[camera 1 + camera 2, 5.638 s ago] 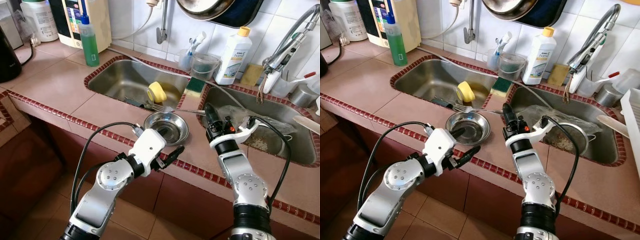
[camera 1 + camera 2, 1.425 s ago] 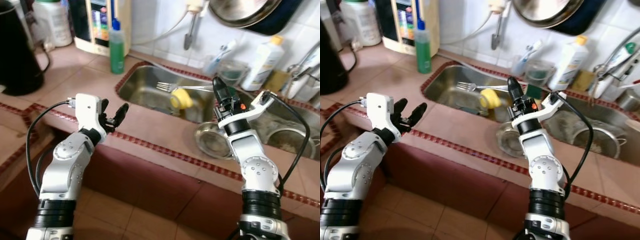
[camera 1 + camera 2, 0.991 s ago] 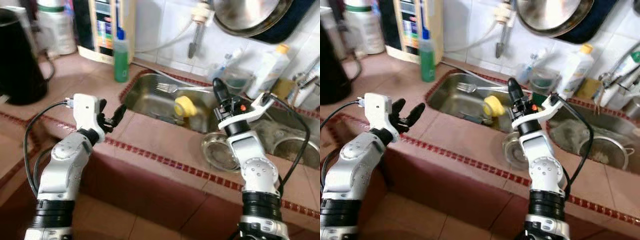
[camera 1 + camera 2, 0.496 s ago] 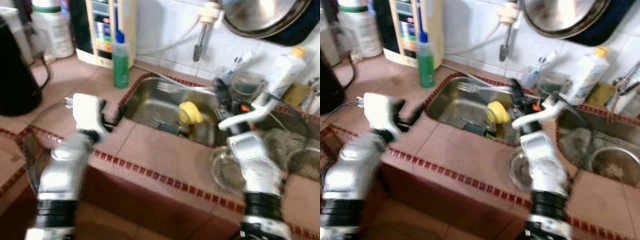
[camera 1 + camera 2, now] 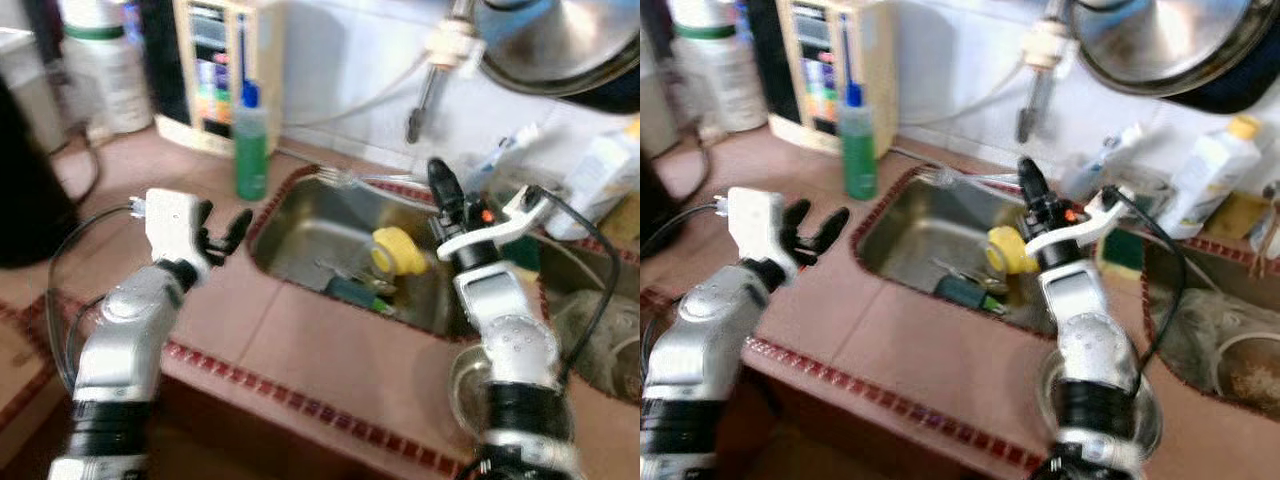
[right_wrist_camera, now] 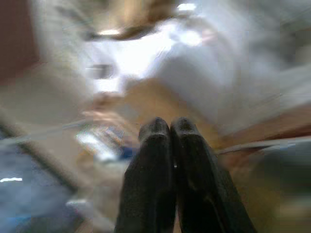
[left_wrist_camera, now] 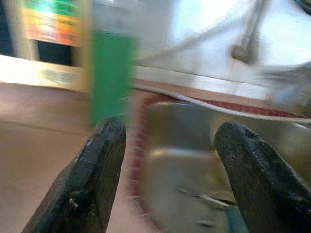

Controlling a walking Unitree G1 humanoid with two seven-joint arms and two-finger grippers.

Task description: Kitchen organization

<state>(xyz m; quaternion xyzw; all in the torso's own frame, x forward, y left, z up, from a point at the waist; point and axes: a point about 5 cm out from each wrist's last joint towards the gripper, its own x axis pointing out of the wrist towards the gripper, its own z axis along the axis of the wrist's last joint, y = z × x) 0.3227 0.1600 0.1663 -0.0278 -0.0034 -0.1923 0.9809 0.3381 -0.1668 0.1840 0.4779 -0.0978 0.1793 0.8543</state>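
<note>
The right gripper (image 5: 441, 180) stands upright at centre right of the frame, over the sink's far rim, its jaws clenched on a fork (image 5: 362, 180) whose tines point left, toward the upper middle of the frame. The left gripper (image 5: 226, 232) is at left centre over the counter (image 5: 300, 340), jaws released and empty, pointing toward the sink (image 5: 320, 235). In the basin lie a yellow cup (image 5: 395, 250) and a dark utensil (image 5: 352, 293). A green bottle (image 5: 249, 140) stands upper left, just beside the sink's corner. A steel bowl (image 5: 1145, 410) sits on the counter at lower right, partly behind the right arm. A pan (image 5: 560, 45) hangs at upper right.
</note>
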